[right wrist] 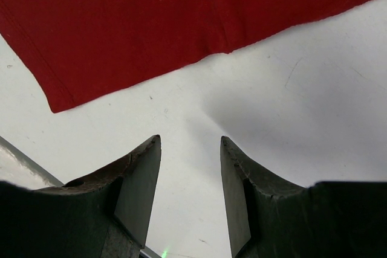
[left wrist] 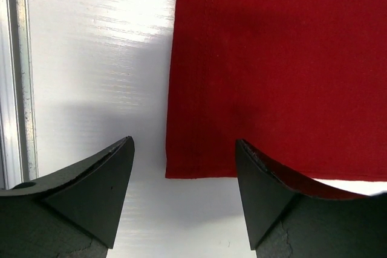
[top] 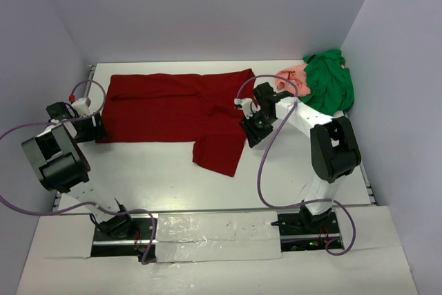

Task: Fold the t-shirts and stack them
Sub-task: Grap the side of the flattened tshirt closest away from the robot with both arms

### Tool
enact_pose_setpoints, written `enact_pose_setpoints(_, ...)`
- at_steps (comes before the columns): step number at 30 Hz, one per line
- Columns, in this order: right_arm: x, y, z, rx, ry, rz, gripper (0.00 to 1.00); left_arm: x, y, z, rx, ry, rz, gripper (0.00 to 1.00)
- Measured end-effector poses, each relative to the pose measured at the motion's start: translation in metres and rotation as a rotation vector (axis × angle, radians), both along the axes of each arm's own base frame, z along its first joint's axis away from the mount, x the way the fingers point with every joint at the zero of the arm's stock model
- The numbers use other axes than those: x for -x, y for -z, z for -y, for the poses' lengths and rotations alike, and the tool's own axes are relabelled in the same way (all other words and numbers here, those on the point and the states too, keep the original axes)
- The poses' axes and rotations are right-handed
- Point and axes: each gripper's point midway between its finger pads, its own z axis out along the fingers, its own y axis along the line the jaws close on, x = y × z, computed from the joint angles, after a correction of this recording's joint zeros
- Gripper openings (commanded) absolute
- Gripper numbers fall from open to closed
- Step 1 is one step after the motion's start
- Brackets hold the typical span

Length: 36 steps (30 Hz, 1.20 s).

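The dark red t-shirt [top: 173, 105] lies partly folded across the back half of the table, one sleeve [top: 217, 150] pointing toward the near side. My left gripper [top: 97, 126] stands open at the shirt's near-left corner. In the left wrist view the shirt's hem corner [left wrist: 181, 161] lies between the open left gripper [left wrist: 185, 140] tips, nothing gripped. My right gripper [top: 252, 129] hangs open beside the shirt's right edge. In the right wrist view the right gripper [right wrist: 190, 138] is over bare table, the red cloth [right wrist: 151, 22] ahead of it. A crumpled green t-shirt [top: 330, 82] lies over a pink one [top: 291, 76] at the back right corner.
White walls enclose the table on the left, back and right. A metal rail [left wrist: 18, 77] runs along the table's left edge, close to my left gripper. Purple cables [top: 266, 164] loop off both arms. Bare white table [top: 159, 177] lies in front of the shirt.
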Motion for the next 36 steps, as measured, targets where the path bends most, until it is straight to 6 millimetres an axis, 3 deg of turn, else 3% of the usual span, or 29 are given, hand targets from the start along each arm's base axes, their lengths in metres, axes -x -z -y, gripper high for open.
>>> enact_pose_setpoints(9, -0.004, 0.000, 0.010, 0.000, 0.023, -0.003, 0.52, -0.011, 0.001, -0.006, 0.008, 0.003, -0.006, 0.71)
enact_pose_setpoints(20, -0.010, 0.000, 0.022, 0.004, 0.054, -0.007, 0.52, -0.009, 0.001, -0.005, 0.008, 0.023, -0.022, 0.69)
enact_pose_setpoints(28, -0.010, 0.000, 0.023, 0.005, 0.056, -0.008, 0.52, 0.005, 0.002, 0.004, 0.024, 0.036, -0.049, 0.67)
enact_pose_setpoints(36, -0.010, 0.000, 0.022, 0.001, 0.055, -0.009, 0.52, 0.036, 0.000, 0.024, 0.078, 0.034, -0.120, 0.66)
